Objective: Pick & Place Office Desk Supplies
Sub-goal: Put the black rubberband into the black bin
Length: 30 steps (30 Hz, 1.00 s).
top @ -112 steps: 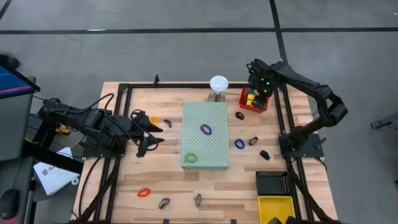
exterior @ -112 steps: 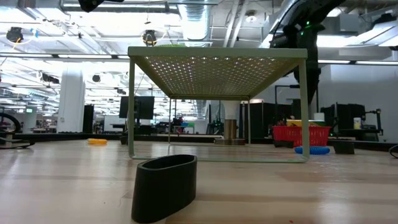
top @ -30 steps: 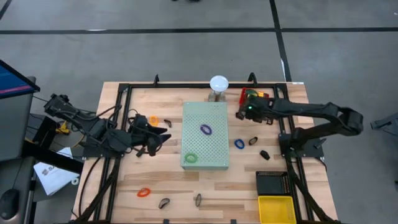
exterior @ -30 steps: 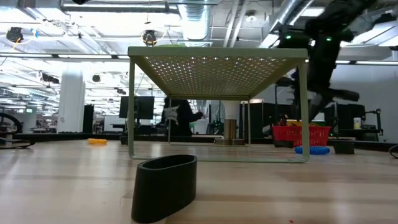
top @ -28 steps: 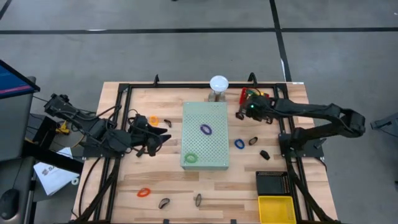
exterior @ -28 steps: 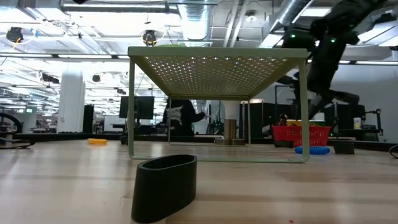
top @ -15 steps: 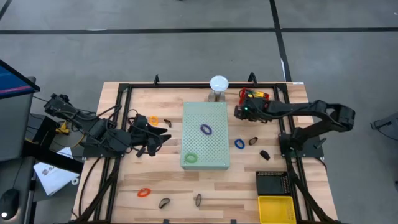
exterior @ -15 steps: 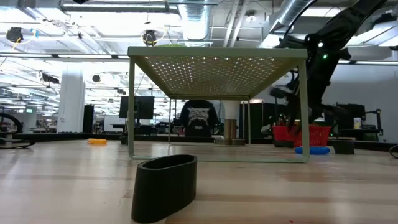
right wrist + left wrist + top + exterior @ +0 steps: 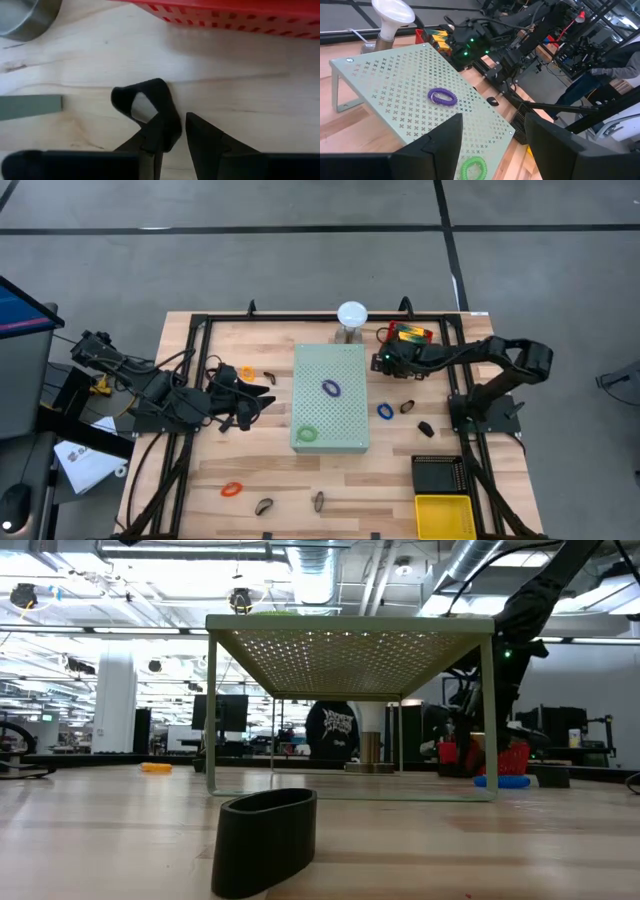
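My right gripper [image 9: 384, 363] points steeply down beside the red basket [image 9: 410, 336], low over a black band loop [image 9: 145, 102] that lies on the wood. Its fingers [image 9: 176, 119] stand a little apart, with wood showing between them at the loop's near end. Left of the pale-green perforated board [image 9: 331, 412], my left gripper [image 9: 256, 395] hangs open and empty. On the board lie a purple loop [image 9: 331, 388] and a green loop [image 9: 307, 433]. A blue loop [image 9: 385, 411] and another black loop [image 9: 407, 407] lie on the table to the right. My right gripper comes at the black loop from above, pointing steeply down. One finger [image 9: 152, 137] overlaps the loop's near end [image 9: 170, 131] in the wrist view. Whether it touches the loop I cannot tell. The loop lies on the table.
A white bulb on a grey stand [image 9: 351, 315] is behind the board. Orange loops [image 9: 247, 372] [image 9: 232, 489] and black loops [image 9: 264, 506] [image 9: 318, 501] lie left and near. A black clip [image 9: 426, 428], a black tray [image 9: 438, 474] and a yellow tray [image 9: 445, 515] are near right.
My right gripper has come down beside the red basket and a little toward the board, ending low over the black loop. A person has walked across the room behind the table.
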Tool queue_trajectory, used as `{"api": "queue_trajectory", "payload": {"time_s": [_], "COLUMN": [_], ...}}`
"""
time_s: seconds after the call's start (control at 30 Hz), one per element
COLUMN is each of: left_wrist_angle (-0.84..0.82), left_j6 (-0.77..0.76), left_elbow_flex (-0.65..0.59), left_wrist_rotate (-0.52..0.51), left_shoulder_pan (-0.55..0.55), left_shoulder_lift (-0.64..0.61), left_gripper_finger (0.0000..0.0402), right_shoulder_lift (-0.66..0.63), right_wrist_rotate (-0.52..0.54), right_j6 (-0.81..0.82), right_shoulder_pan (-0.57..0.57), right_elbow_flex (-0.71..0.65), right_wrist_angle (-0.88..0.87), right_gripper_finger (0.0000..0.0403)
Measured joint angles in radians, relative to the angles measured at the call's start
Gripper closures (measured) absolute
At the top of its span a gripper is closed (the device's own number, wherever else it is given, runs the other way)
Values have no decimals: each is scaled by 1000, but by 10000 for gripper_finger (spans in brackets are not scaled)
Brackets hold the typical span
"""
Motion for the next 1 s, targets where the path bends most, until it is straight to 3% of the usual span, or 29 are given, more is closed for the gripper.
{"api": "queue_trajectory", "payload": {"time_s": [0.13,0.27,0.5,0.77,1.0], "left_wrist_angle": [0,0,-2,-10,-10], "left_j6": [0,0,9,35,111], "left_elbow_flex": [0,0,0,0,0], "left_wrist_rotate": [0,0,1,27,61], "left_shoulder_pan": [0,0,0,-1,-1], "left_shoulder_lift": [0,0,0,0,0], "left_gripper_finger": [192,192,192,192,192], "right_shoulder_lift": [13,-26,-183,-460,-512], "right_wrist_rotate": [16,42,61,124,138], "right_j6": [-4,-26,12,224,412], "right_shoulder_pan": [15,32,85,329,600], "right_elbow_flex": [1,-5,-4,43,160], "right_wrist_angle": [5,0,-105,-351,-555], "right_gripper_finger": [342,393,399,401,402]}}
